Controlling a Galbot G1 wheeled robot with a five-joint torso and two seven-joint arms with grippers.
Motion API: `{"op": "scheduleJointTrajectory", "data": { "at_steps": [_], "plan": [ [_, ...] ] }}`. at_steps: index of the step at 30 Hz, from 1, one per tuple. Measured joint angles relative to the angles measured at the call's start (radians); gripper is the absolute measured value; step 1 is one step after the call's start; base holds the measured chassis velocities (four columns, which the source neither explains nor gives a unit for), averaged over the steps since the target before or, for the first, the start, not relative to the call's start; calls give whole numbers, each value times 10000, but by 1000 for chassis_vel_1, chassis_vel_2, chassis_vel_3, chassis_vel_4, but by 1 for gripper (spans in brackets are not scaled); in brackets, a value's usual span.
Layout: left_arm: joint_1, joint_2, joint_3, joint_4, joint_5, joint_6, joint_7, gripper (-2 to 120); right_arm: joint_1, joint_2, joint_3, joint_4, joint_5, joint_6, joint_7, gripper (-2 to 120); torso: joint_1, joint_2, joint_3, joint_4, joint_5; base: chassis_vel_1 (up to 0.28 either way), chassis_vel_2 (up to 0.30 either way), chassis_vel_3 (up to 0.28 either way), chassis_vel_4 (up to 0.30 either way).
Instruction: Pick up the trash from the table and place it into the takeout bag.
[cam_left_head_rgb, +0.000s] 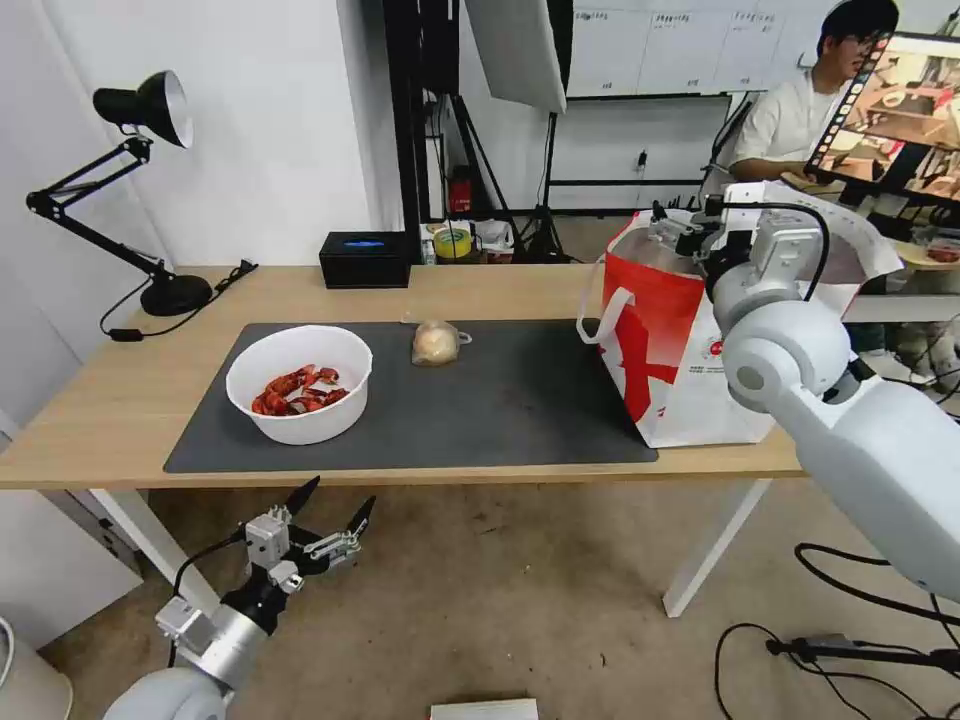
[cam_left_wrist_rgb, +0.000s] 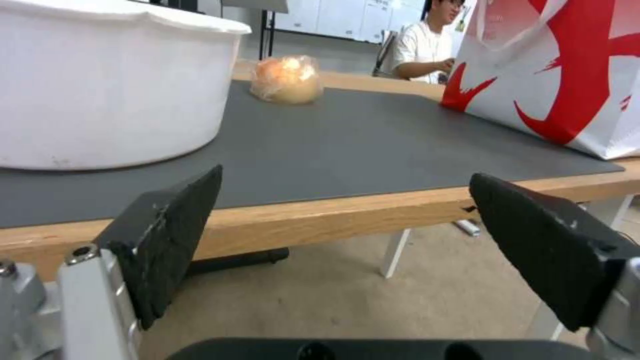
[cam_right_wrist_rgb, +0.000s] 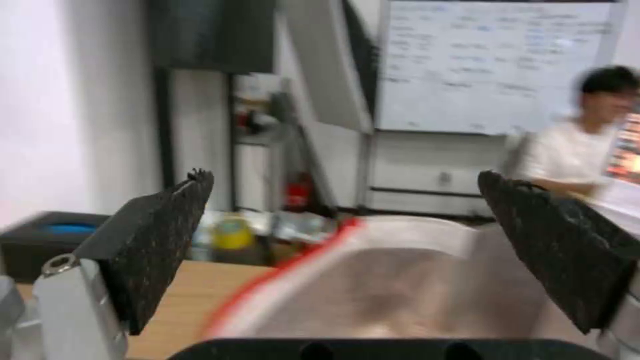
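Right wrist view: the right gripper (cam_right_wrist_rgb: 347, 260) is released, its two black pads spread wide with nothing between them, and it sits over the mouth of the takeout bag (cam_right_wrist_rgb: 413, 280), the silver foil lining directly below. In the head view the same gripper (cam_left_head_rgb: 672, 226) hovers at the bag's top rim, at the right end of the worktop (cam_left_head_rgb: 120, 400).

The left gripper (cam_left_head_rgb: 330, 515) hangs low, below and in front of the worktop's front edge, also released and empty. From its wrist camera, the near worktop edge runs between its open fingers (cam_left_wrist_rgb: 170, 235).

Remaining trash on the dark mat (cam_left_head_rgb: 500, 400):
- White bowl (cam_left_head_rgb: 299, 383) holding red crayfish shells, left part of the mat. Judged rigid-walled but probably thin plastic; contents loose, so it should be kept level. The rim is the likely hold (a pinch over the wall, one pad inside and one outside).
- Small clear bag (cam_left_head_rgb: 436, 343) with a beige lump, at the mat's rear edge, well apart from the bowl. Judged light, soft and slippery film; the bulk of the lump offers a surer grip than the loose knot.

The takeout bag (cam_left_head_rgb: 690, 350) stands upright, its base partly on the mat's right edge.
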Motion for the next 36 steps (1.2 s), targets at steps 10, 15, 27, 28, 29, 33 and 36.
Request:
{"op": "scheduleJointTrajectory", "data": {
  "at_steps": [10, 15, 27, 28, 29, 33, 36],
  "plan": [
    [73, -26, -59, -102, 12, -3, -4, 100, -1414, -249, 108, 1549, 63, 819, -1789, 100, 0, 1, 0, 1, -1, 0, 0, 0, 0],
    [83, -50, -69, -104, 20, -7, -5, 100, -3120, -483, 473, 2574, -10, 854, -2361, 100, 0, 1, 0, -1, 1, 0, 0, 0, 0],
    [157, -238, -80, -125, 143, -45, 25, 100, -6131, -572, 1274, 3474, -1246, 1071, -2795, 100, -1, 1, -1, 0, 0, 0, 0, 0, 0],
    [188, -254, -96, -126, 165, -64, 30, 100, -6440, -535, 1360, 3474, -1398, 1123, -2826, 100, -1, 1, 0, -1, 1, 0, 0, 0, 0],
    [228, -278, -112, -130, 187, -87, 39, 100, -6910, -458, 1453, 3473, -1629, 1257, -2850, 100, -1, 1, 0, -1, 0, 0, 0, 0, 0],
    [269, -313, -133, -130, 208, -132, 44, 100, -7615, -297, 1524, 3406, -2079, 1465, -2874, 100, -1, 1, 0, -1, 2, 0, 0, 0, 0],
    [331, -394, -142, -130, 245, -189, 65, 100, -8449, -35, 1568, 3209, -2675, 1841, -2887, 100, 0, 0, -1, 0, 0, 0, 0, 0, 0]
  ]
}}
